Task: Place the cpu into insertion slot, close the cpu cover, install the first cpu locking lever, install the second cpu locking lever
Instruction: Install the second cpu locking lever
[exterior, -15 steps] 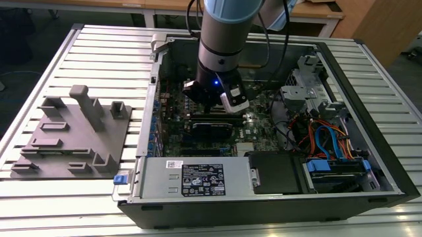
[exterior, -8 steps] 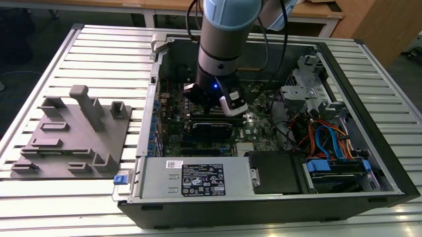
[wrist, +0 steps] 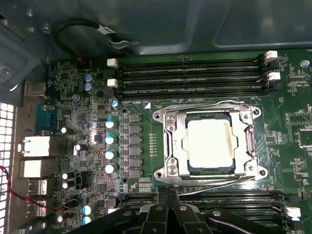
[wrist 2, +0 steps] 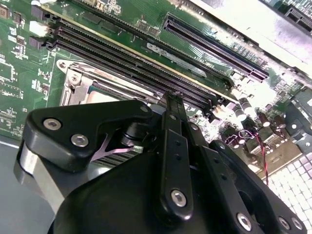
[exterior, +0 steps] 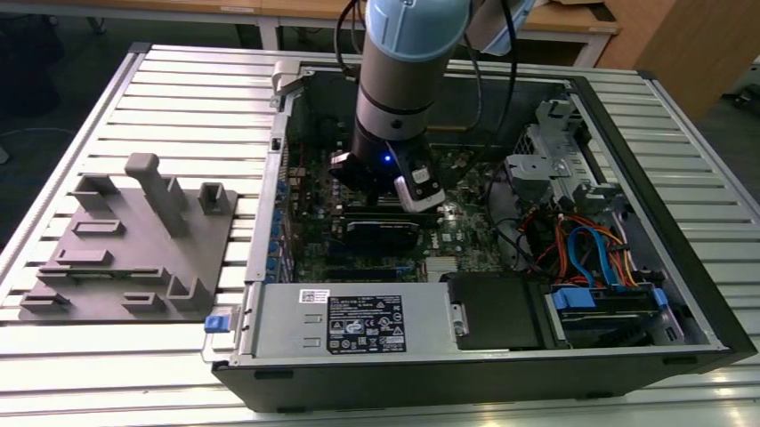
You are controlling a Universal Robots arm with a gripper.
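Observation:
The cpu (wrist: 210, 145), a pale silver square, lies flat in the insertion slot (wrist: 185, 146) on the green board. The grey cpu cover (wrist: 169, 141) lies down around it, framing the chip. One thin wire lever (wrist: 204, 106) runs along one side of the cover and another wire lever (wrist: 219, 183) along the opposite side; I cannot tell whether they are latched. My gripper (wrist: 168, 196) hovers just beside the socket, on the second lever's side, its fingers together and holding nothing. In the second wrist view the gripper (wrist 2: 171, 100) hides most of the socket (wrist 2: 80, 85). The exterior view shows the gripper (exterior: 425, 203) inside the computer case.
Long black memory slots (wrist: 190, 73) flank the socket on both sides. Capacitors (wrist: 111, 139) and rear ports (wrist: 36, 146) stand near it. The case holds a drive cage (exterior: 553, 160), cables (exterior: 588, 249) and a power supply (exterior: 356, 325). A grey fixture plate (exterior: 131, 249) lies at the exterior view's left.

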